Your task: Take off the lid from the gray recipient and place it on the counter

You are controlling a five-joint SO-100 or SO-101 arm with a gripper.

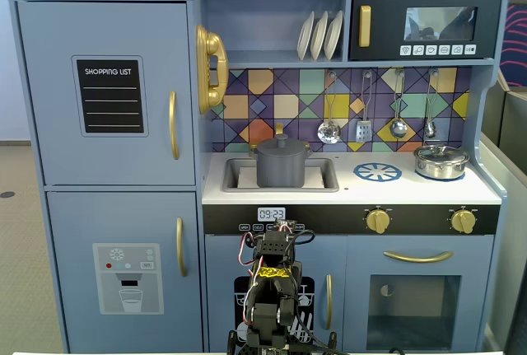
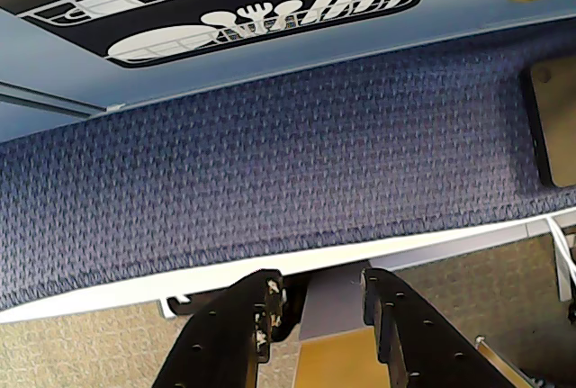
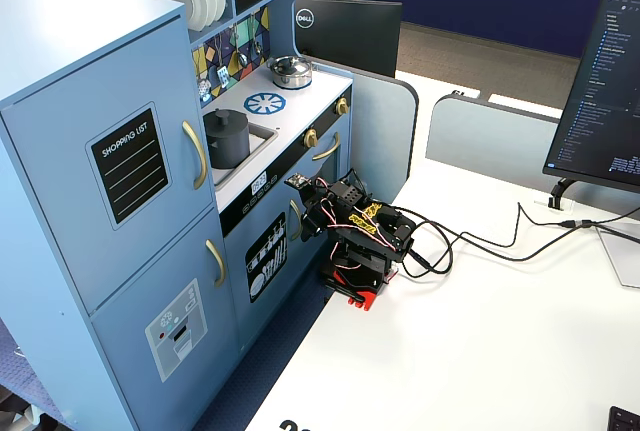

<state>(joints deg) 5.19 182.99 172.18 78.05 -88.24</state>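
The gray recipient stands in the recessed sink of the counter, and the lid with its knob rests on top of it. Both fixed views show them: the recipient, the lid, the counter. My arm is folded low on the white table in front of the kitchen's lower doors, well below the counter, and it also shows in the other fixed view. In the wrist view my gripper points down at the table edge and the blue carpet, jaws a little apart and empty.
A shiny silver pot sits at the counter's right, next to a blue burner ring. Utensils hang above the counter. Cables trail over the white table. A monitor stands at the right.
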